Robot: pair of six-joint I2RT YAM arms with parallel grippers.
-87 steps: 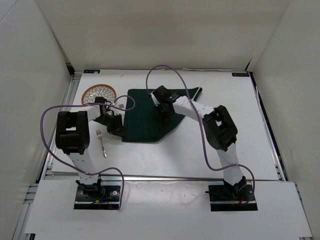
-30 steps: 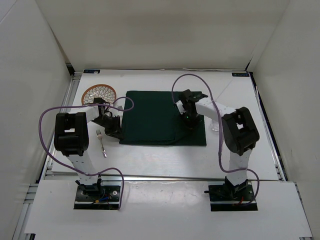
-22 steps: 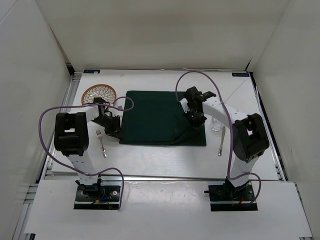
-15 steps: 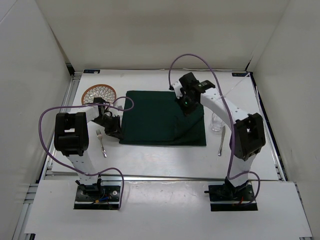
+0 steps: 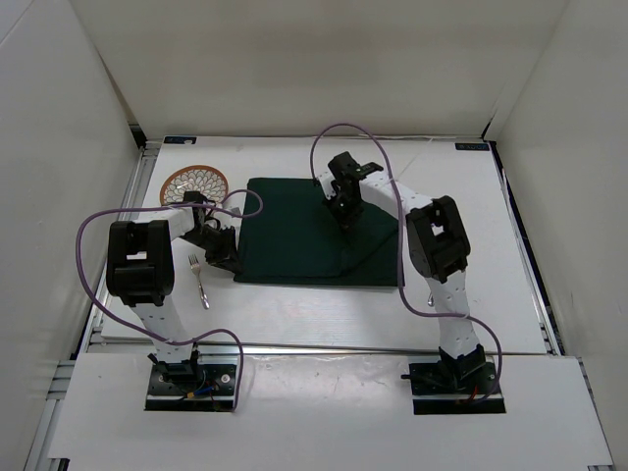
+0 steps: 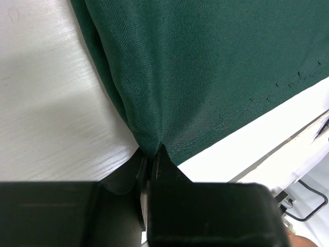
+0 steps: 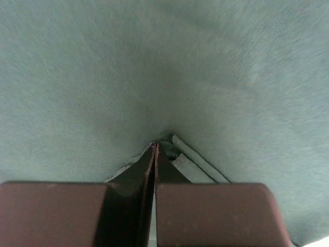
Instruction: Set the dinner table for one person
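The dark green cloth mat (image 5: 294, 235) lies in the middle of the white dinner table (image 5: 491, 186). My left gripper (image 5: 224, 257) is shut on the mat's near-left corner, and the left wrist view shows the corner (image 6: 154, 139) pinched between the closed fingers (image 6: 167, 164). My right gripper (image 5: 345, 218) is over the mat's right-of-centre part and shut on a pinch of the cloth. In the right wrist view the mat (image 7: 164, 67) fills the frame, with a small fold bunched at the closed fingertips (image 7: 160, 157). A crease runs across the mat's near-right part (image 5: 368, 250).
A patterned brown-rimmed plate (image 5: 193, 183) sits at the far left of the table. A fork (image 5: 199, 280) lies left of the mat, near my left arm. My right arm's elbow (image 5: 432, 245) stands over the table right of the mat and hides what lies there.
My right gripper has swung from the mat's right side left toward the middle, still pinching cloth. The right arm now covers the glass and knife. The left gripper has not moved.
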